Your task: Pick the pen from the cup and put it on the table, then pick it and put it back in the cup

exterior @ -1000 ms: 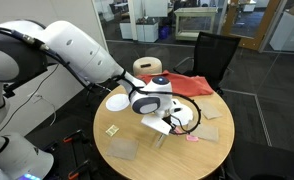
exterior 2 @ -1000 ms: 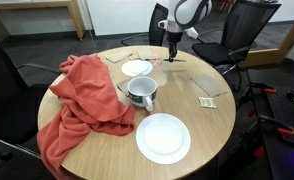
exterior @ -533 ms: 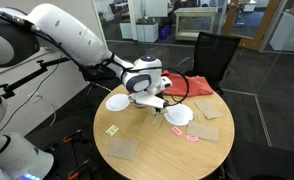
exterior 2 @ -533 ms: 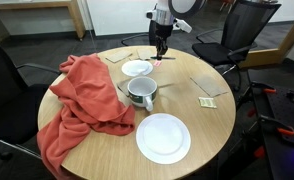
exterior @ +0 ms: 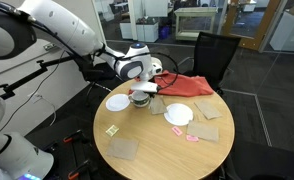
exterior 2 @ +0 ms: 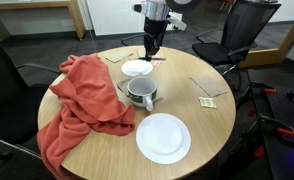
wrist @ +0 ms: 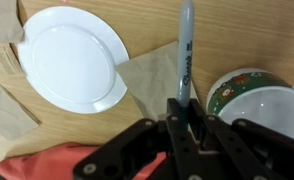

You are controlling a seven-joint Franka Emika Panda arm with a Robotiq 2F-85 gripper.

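Pen (wrist: 184,50) clamped near its middle in the gripper (wrist: 187,118) above the table (wrist: 237,30), the cup (wrist: 259,108) at its four o'clock in the wrist view; held there, it could swivel and clip the rim.

Office space. Dark grey carpet (exterior: 262,110). Round light-wood desk (exterior: 157,150), with a black office chair (exterior: 213,56) behind it. An exterior view shows another black chair (exterior 2: 249,28). Glass partitions (exterior: 202,18) at the back, white wall (exterior 2: 112,15). Even indoor lighting.
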